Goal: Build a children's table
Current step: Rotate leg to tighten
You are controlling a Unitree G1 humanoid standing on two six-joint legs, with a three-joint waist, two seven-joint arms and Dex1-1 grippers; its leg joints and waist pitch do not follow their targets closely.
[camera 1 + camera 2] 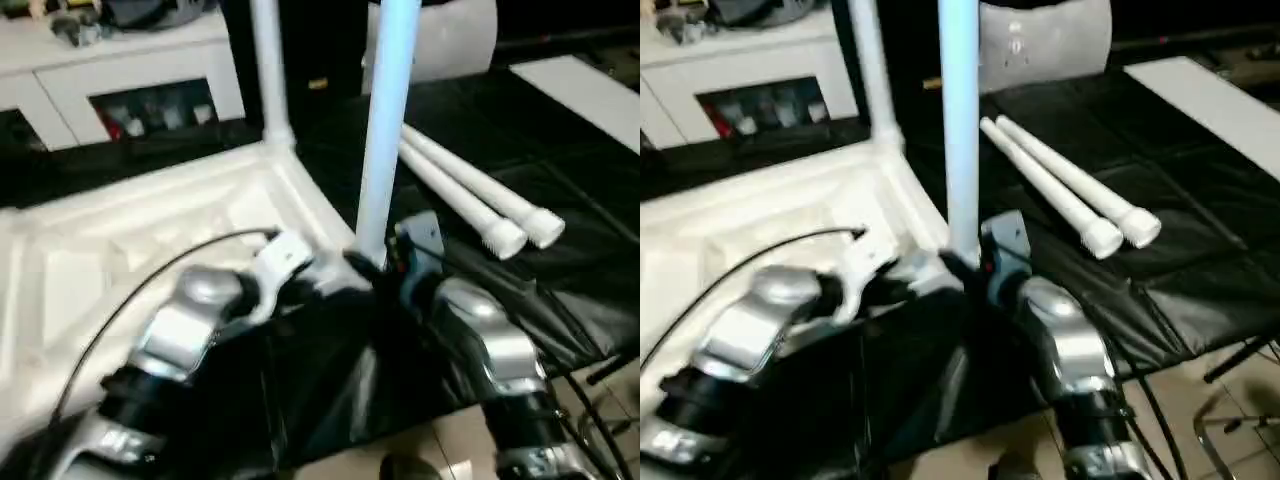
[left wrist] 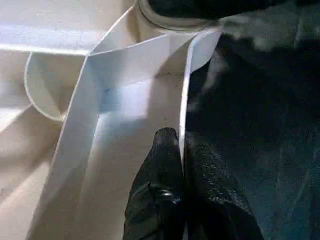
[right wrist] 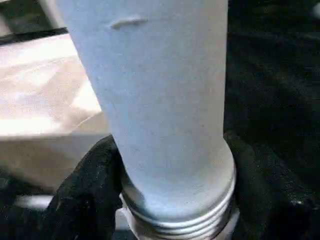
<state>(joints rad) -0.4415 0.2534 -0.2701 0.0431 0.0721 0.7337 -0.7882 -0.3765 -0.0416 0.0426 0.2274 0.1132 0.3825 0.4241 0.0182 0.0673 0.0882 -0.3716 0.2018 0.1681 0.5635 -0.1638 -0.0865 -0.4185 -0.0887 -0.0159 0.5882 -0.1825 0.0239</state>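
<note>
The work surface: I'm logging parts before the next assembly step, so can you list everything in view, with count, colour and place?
Table top: one, white, upside down on the left, rim up.
Fitted leg: one, white, upright in the far corner socket.
Held leg: one, white, upright at the near corner, threaded end down.
Loose legs: two, white, lying side by side on the black mat to the right.
Black mat: one, under the parts.
Cabinet: one, white, glass doors, far left.
Stiff panel: one, grey-white, at the back.
Left gripper: black fingers pinching the top's rim.
Right gripper: black fingers around the held leg.
</note>
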